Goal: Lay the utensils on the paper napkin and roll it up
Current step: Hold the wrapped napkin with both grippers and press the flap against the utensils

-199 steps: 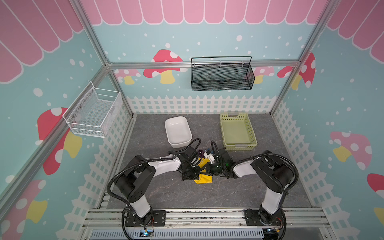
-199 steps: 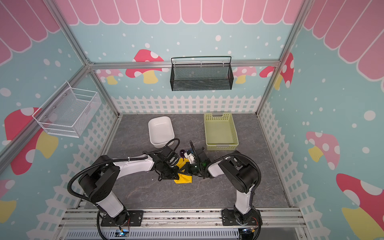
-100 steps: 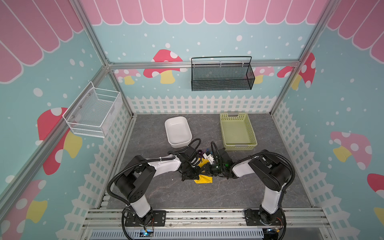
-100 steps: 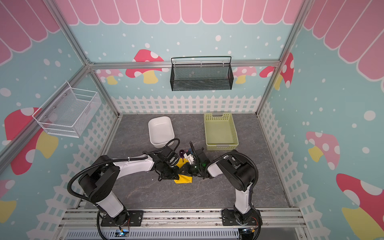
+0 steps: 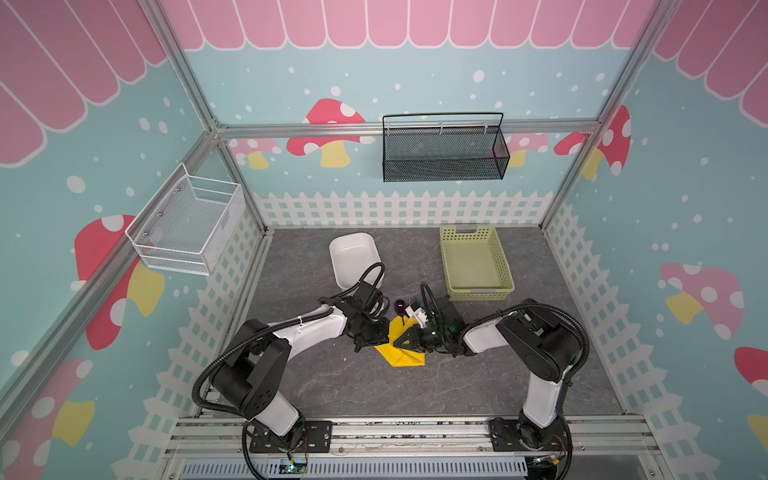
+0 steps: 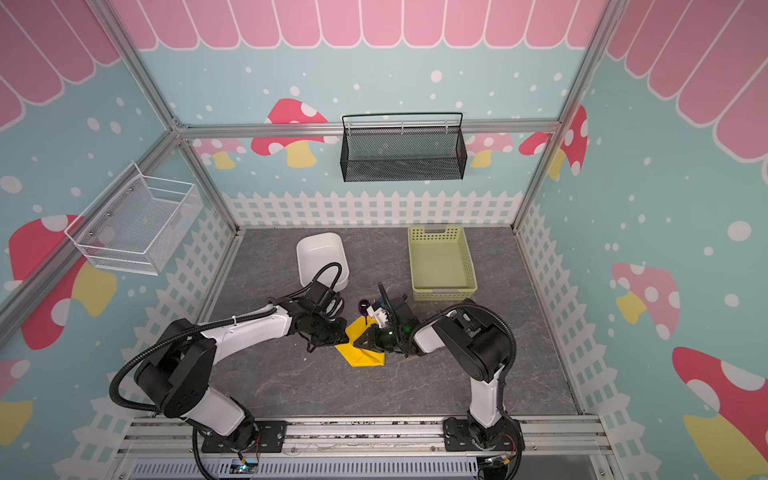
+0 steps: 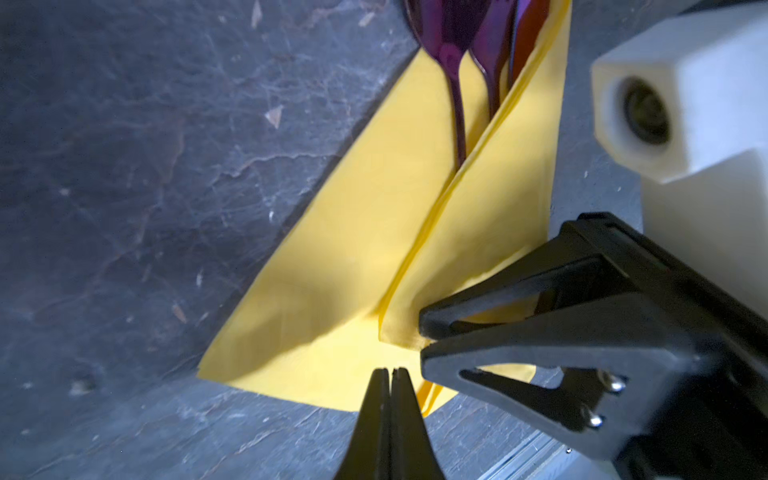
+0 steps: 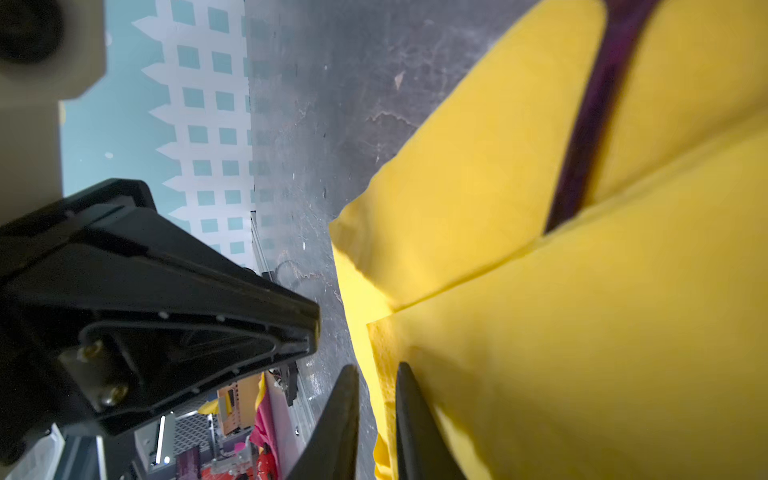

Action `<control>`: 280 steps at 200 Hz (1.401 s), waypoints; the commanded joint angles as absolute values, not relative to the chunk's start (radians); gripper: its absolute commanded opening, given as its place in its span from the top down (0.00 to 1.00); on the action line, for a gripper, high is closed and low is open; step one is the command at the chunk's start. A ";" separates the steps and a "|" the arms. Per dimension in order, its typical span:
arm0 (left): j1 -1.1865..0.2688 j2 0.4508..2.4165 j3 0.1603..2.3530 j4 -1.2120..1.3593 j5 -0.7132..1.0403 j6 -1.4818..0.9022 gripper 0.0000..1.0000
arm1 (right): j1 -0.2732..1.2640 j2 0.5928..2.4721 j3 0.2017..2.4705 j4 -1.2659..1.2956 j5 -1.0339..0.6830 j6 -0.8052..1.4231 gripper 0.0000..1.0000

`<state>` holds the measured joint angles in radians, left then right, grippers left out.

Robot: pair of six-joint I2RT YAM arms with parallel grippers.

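The yellow paper napkin (image 5: pixel 402 354) (image 6: pixel 362 357) lies on the grey floor, folded into a wedge. The dark-purple utensils (image 5: pixel 400 308) (image 6: pixel 364 306) lie inside it with their heads sticking out at the far end. In the left wrist view a spoon handle (image 7: pixel 457 104) and other handles run under a folded flap of the napkin (image 7: pixel 332 291). My left gripper (image 7: pixel 390 370) (image 5: pixel 380 341) is shut and empty, with its tips at the napkin's left edge. My right gripper (image 8: pixel 376 365) (image 7: pixel 422 341) (image 5: pixel 400 343) is slightly open at the flap's corner (image 8: pixel 582 332). A purple handle (image 8: pixel 594 116) shows in the fold.
A white bowl (image 5: pixel 353 257) stands behind the left arm. Behind the right arm is a pale green basket (image 5: pixel 494 266). A black mesh basket (image 5: pixel 444 149) hangs on the back wall, and a white wire basket (image 5: pixel 187 224) on the left wall.
The right arm's elbow has shifted slightly. The left arm has moved up and to the left, and the napkin looks unchanged.
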<state>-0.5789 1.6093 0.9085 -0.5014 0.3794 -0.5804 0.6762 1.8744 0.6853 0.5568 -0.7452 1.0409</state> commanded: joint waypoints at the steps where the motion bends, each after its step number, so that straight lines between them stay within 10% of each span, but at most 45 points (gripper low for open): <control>1: -0.577 1.651 0.950 -0.473 0.396 -0.599 1.00 | 0.683 1.891 0.706 0.521 -0.745 1.033 0.86; 280: -0.594 1.802 0.931 -0.509 0.355 -0.595 1.00 | 0.681 1.594 0.668 0.182 -0.640 0.827 0.91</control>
<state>-0.5915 1.7538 0.9520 -0.4519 0.4114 -0.6128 0.6762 1.6287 0.7116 0.3019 -0.6712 0.8780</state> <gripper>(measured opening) 0.051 0.095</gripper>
